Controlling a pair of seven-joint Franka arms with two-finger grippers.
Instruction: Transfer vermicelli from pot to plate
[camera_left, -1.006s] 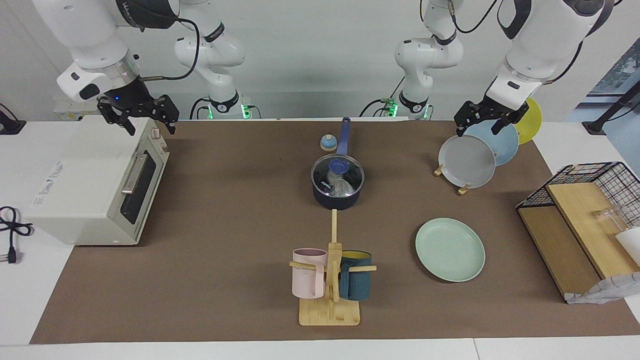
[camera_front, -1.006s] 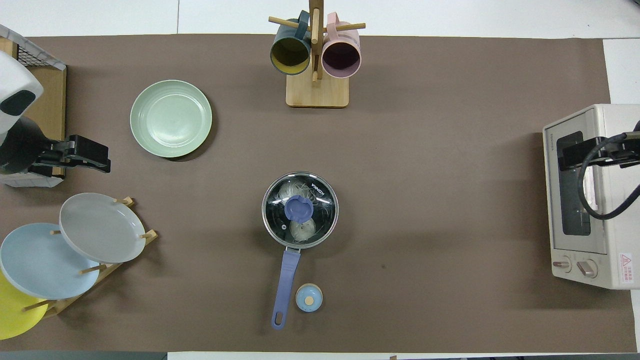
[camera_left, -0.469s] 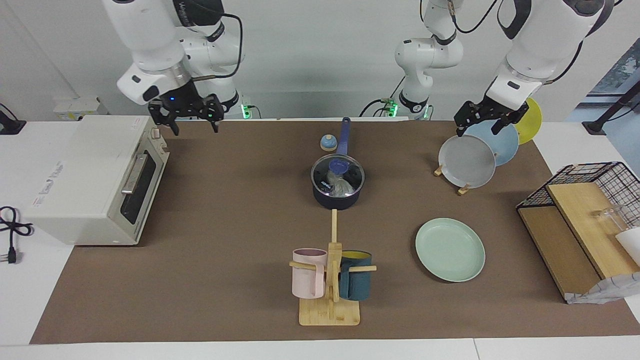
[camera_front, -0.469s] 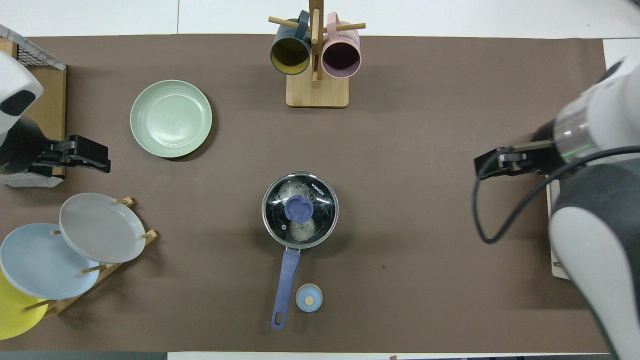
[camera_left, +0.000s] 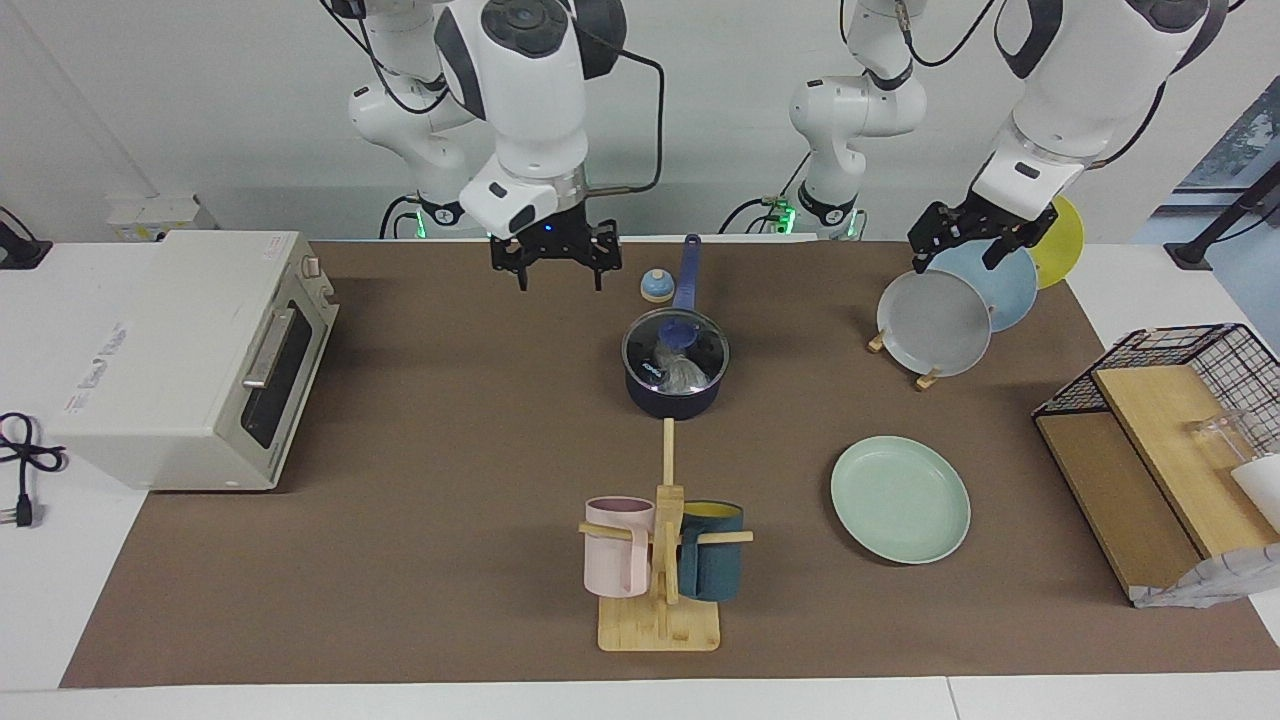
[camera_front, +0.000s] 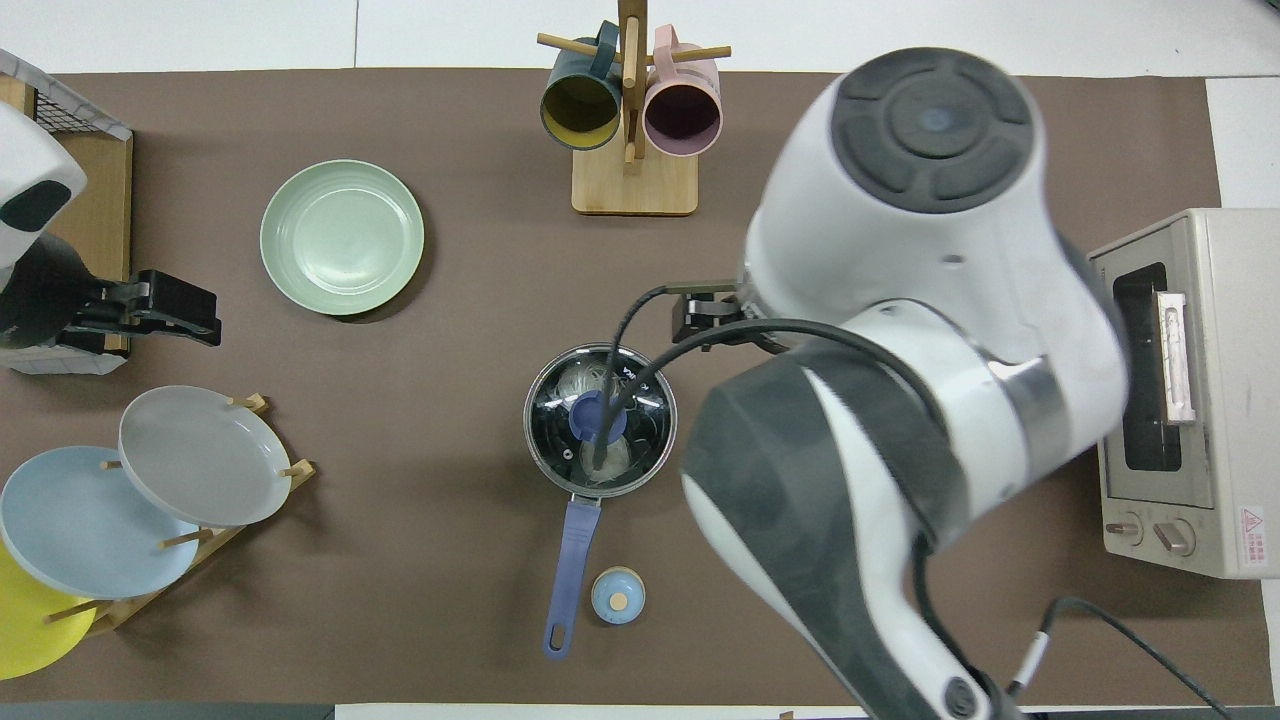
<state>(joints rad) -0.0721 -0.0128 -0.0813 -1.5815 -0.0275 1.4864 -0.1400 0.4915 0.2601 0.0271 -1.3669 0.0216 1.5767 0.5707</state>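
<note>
Brown matting (camera_left: 450, 420) covered the table. Within a second the right gripper (camera_left: 556, 262) had swung from the toaster oven (camera_left: 190, 360) toward the pot (camera_left: 675, 372), jaws spread. The vermicelli (camera_left: 680, 372) remained inside under the lid (camera_left: 676, 345); the plate (camera_left: 900, 498) lay bare. The left gripper (camera_left: 962, 240) waited, open, above the plate rack (camera_left: 925, 378).

Four plates (camera_left: 900, 498), two mugs (camera_left: 618, 546), one pot (camera_left: 675, 372), one toaster oven (camera_left: 190, 355).
</note>
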